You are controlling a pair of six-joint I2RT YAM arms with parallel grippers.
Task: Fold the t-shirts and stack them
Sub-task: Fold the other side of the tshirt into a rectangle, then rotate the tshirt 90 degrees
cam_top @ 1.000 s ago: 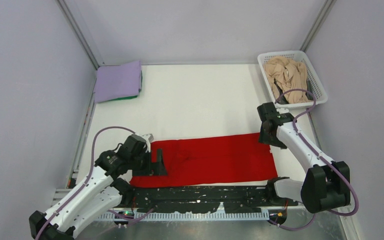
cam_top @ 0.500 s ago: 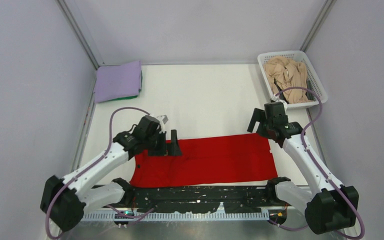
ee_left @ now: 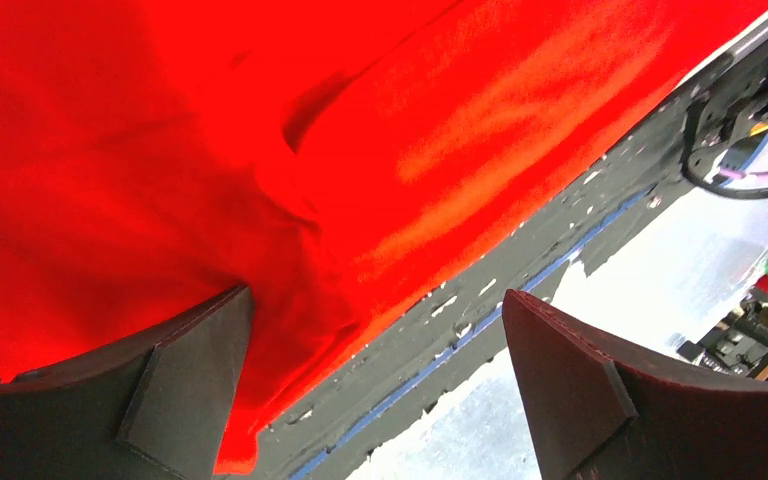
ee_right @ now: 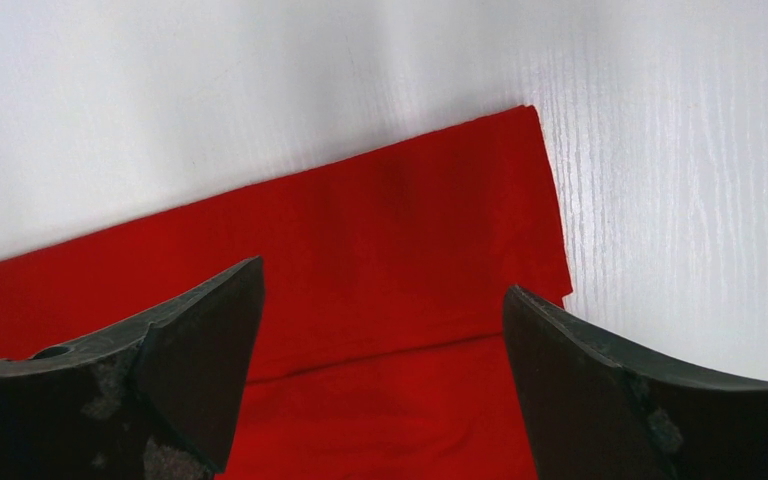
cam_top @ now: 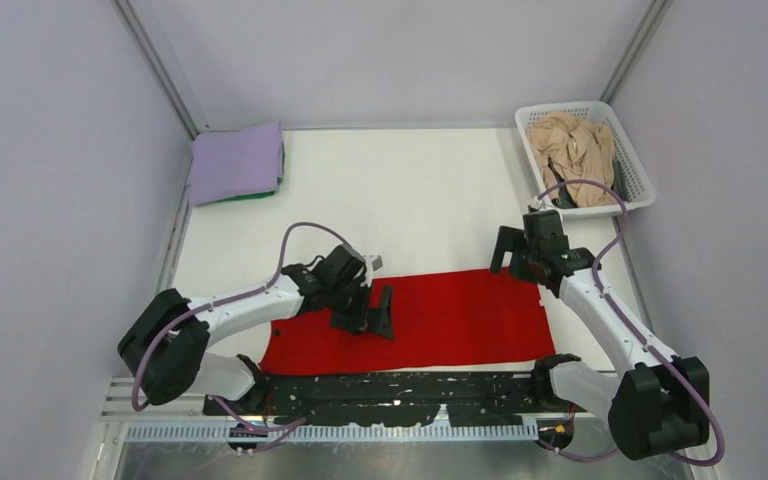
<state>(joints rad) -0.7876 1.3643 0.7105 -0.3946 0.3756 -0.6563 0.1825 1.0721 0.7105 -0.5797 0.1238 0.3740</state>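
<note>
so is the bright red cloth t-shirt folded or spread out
Folded: the bright red cloth t-shirt lies as a long flat band, and the right wrist view shows one layer's edge over another.

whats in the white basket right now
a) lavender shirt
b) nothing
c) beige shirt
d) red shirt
C: the beige shirt lies crumpled in the basket at the far right, while the red shirt is flat on the table and the lavender shirt sits folded at the far left.
</note>
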